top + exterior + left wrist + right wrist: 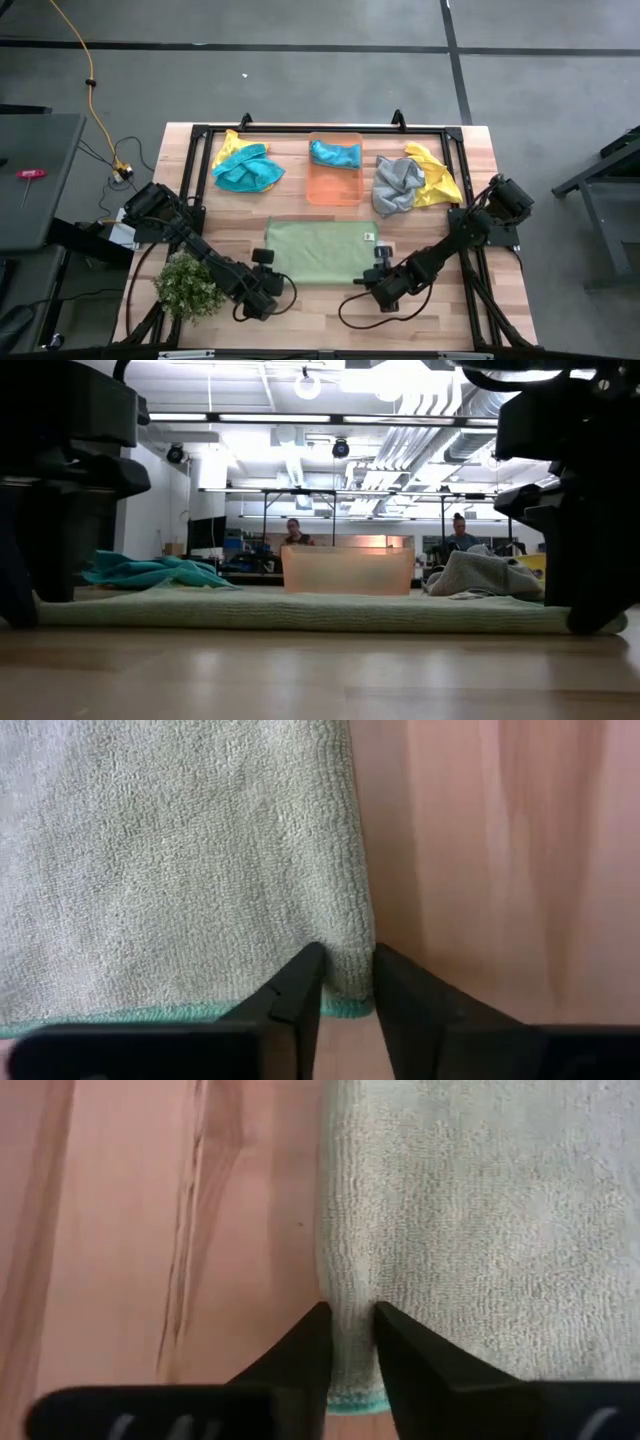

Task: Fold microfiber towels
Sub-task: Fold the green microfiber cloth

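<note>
High view: a light green towel (318, 250) lies spread flat on the wooden table (475, 150), near the front edge and between the two arms. The left gripper (268, 277) sits at the towel's near left corner, the right gripper (377, 272) at its near right corner, close to a small white tag (368, 237). Behind the towel stands an orange bin (335, 183) with a teal towel (335, 154) bunched in its far end. To the bin's left lies a teal towel on a yellow one (244, 165); to its right, a grey towel (397, 184) lies against another yellow one (436, 178). A plant (187, 284) stands at the front left, beside the left arm.

Low view: the green towel (300, 610) lies flat across the table, with dark gripper bodies down on it at both ends. The bin (348, 569) stands behind it, a teal heap (150, 571) on one side and the grey towel (487, 574) on the other. Two people show far back in the room.

Left wrist view: the left gripper (347, 970) has its fingers (300, 982) closing on the green towel's (180, 860) corner, a narrow fold of cloth between them, not yet squeezed.

Right wrist view: the right gripper (352, 1330) is likewise closing on the towel's (480, 1210) edge near its corner, cloth between its fingers (400, 1342) but not yet gripped, bare wood just beside.
</note>
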